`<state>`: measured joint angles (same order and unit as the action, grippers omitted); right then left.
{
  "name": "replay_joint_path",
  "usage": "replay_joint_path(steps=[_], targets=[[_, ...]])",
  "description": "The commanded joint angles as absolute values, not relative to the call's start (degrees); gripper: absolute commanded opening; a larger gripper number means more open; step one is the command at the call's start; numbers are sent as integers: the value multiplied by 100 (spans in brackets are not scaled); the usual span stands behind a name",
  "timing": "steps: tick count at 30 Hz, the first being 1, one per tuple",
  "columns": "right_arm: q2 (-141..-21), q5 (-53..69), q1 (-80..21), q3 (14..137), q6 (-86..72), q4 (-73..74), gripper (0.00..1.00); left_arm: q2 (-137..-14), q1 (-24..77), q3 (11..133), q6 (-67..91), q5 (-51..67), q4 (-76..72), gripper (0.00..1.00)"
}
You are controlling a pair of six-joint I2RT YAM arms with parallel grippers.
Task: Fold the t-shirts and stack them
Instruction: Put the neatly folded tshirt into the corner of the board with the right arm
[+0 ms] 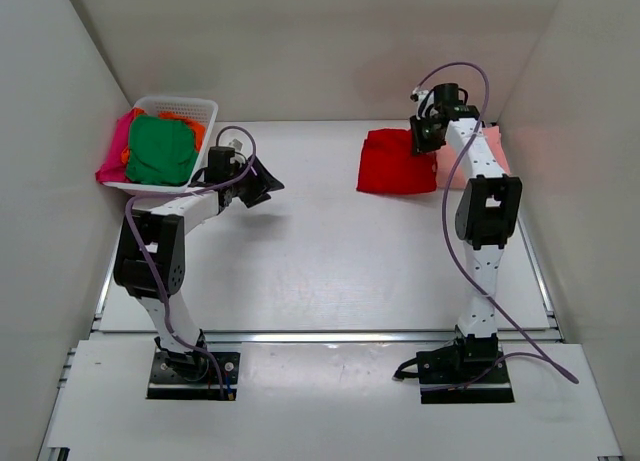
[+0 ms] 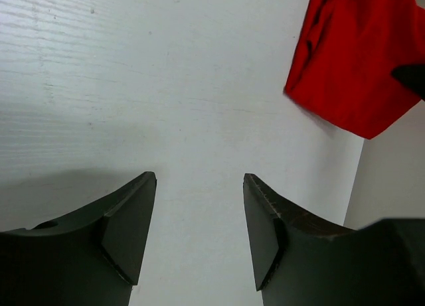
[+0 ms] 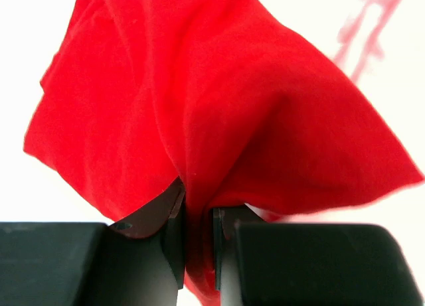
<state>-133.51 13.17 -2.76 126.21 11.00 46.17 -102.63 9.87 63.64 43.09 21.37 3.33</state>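
Red t-shirt (image 3: 219, 113) sits pinched in the right tool (image 3: 198, 221), fanning out beyond it.

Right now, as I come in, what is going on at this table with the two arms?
The right gripper is shut on a bunched fold of the red t-shirt at the far side of the table, beside a pale pink t-shirt. The left gripper hangs open over bare table, holding nothing. More t-shirts, a green t-shirt on top, lie in the white basket at the far left.
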Motion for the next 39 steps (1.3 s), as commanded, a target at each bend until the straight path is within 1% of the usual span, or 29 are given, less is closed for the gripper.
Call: replay_joint_path(steps=[1, 6, 8, 9, 12, 17, 18, 19, 27, 33, 36, 39], targets=[[-13025, 1002, -124, 13174, 1617, 4579, 0, -9967, 1019, 6363, 4316, 2206, 158, 66], [-12754, 774, 130, 13350, 1889, 4544, 0, -9993, 1002, 6381, 4298, 2285, 211, 66], [-12657, 965, 307, 13315, 1855, 4535, 0, -9967, 1011, 6328, 4298, 2241, 158, 65], [-12552, 1054, 412, 13281, 1820, 4526, 0, -9984, 1019, 6311, 4324, 2250, 141, 66], [-12358, 1037, 597, 13167, 1889, 4492, 0, -10037, 1055, 6284, 4333, 2276, 132, 66], [-12366, 1055, 975, 13227, 1960, 4517, 0, -10046, 1055, 6320, 4228, 2303, 219, 65], [-12392, 1089, 976, 13245, 1951, 4509, 0, -10072, 1063, 6302, 4262, 2268, 202, 66], [-12427, 1099, 1080, 13219, 1951, 4474, 0, -10064, 1055, 6310, 4210, 2276, 202, 65], [-12936, 1134, 1468, 13262, 1969, 4105, 0, -10055, 1037, 6266, 4245, 2259, 167, 66], [-13631, 686, 1459, 13640, 2118, 3754, 0, -10099, 1072, 6170, 4254, 2259, 149, 65], [-13869, 510, 1468, 13623, 2109, 3508, 0, -10107, 1072, 6117, 4262, 2294, 149, 66], [-13983, 212, 1477, 13588, 2101, 3192, 7, -10108, 1090, 6082, 4228, 2215, 158, 66]])
